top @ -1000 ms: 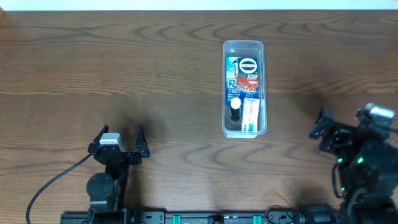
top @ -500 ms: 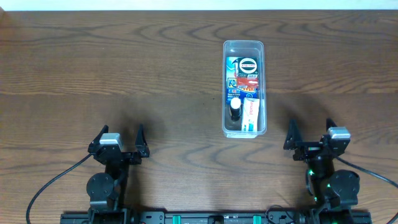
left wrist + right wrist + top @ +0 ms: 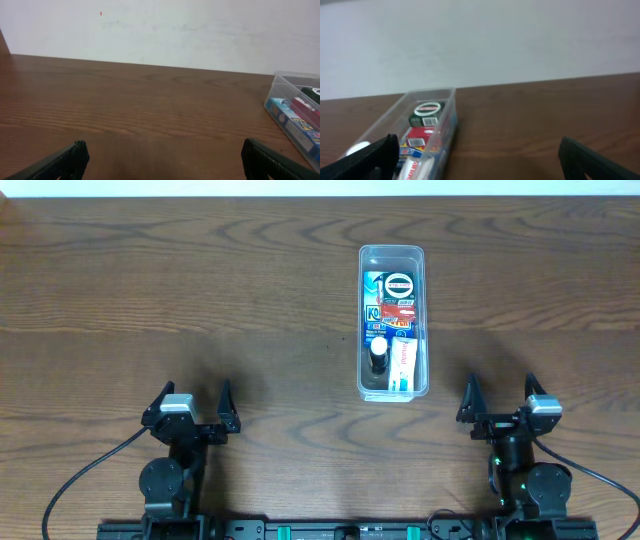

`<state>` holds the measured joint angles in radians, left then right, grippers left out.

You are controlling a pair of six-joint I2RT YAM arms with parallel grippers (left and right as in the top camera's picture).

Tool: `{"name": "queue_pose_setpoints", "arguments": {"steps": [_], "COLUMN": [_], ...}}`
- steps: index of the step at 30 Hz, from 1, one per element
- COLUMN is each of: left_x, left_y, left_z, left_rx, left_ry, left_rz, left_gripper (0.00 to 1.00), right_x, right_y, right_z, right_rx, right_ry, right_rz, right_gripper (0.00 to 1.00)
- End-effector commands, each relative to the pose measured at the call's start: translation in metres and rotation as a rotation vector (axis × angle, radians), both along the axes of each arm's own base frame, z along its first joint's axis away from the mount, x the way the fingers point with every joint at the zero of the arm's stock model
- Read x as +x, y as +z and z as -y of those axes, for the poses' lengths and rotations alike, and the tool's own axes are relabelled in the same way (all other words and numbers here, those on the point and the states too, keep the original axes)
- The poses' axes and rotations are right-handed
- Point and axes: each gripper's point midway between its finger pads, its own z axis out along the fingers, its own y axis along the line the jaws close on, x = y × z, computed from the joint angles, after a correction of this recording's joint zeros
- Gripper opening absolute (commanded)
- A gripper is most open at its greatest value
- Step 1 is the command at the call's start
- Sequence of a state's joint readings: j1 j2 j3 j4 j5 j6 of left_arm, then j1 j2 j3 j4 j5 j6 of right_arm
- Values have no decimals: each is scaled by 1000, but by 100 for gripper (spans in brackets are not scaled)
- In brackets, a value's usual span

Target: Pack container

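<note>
The clear container point(image 3: 392, 255) stands upright on the table right of centre, long axis running away from me. Inside lie a green box point(image 3: 399, 284), a red box point(image 3: 398, 311), a blue box point(image 3: 373, 314), a white tube point(image 3: 400, 362) and a small bottle with a white cap point(image 3: 378, 352). The container point(image 3: 280, 95) shows at the right edge of the left wrist view, and the container point(image 3: 451, 96) again at the lower left of the right wrist view. My left gripper point(image 3: 192, 400) sits open near the front edge, far left of the container. My right gripper point(image 3: 499, 395) is open, front right of it, holding nothing.
The wooden table point(image 3: 200, 290) spreads wide around the container. A pale wall point(image 3: 165, 30) rises behind its far edge. Cables point(image 3: 80, 480) trail from the arm bases along the front edge.
The right arm has swung in from the far right and settled straight at the front, its gripper open throughout. The left arm and the container have not moved.
</note>
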<state>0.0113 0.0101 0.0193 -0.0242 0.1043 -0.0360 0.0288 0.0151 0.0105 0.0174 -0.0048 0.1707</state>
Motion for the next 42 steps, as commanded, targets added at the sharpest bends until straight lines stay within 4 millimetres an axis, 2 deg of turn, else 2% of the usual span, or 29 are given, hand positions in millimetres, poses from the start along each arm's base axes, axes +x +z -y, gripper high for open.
{"name": "queue_pose_setpoints", "arguments": {"steps": [1,5,9,42], "left_x": [-1,-1,-1,-1], "left_y": [-15,-15,-15,-15], "left_z": [1,1,1,1], "left_rx": [4,4,4,4], "left_ry": [-9,-9,-9,-9], "left_rz": [-45,-45,-45,-45], "left_gripper": [98,98,98,98], "right_x": [0,-1,-1,-1], "right_y": [-4,-23,-23,-23], "right_z": [7,10,8,8], "right_rx": [-12,-35,-101,-102], "right_ry": [-29,-42,-28,-29], "right_rz": [-11,-88,-86,-86], "right_gripper": [99,99,99,99]}}
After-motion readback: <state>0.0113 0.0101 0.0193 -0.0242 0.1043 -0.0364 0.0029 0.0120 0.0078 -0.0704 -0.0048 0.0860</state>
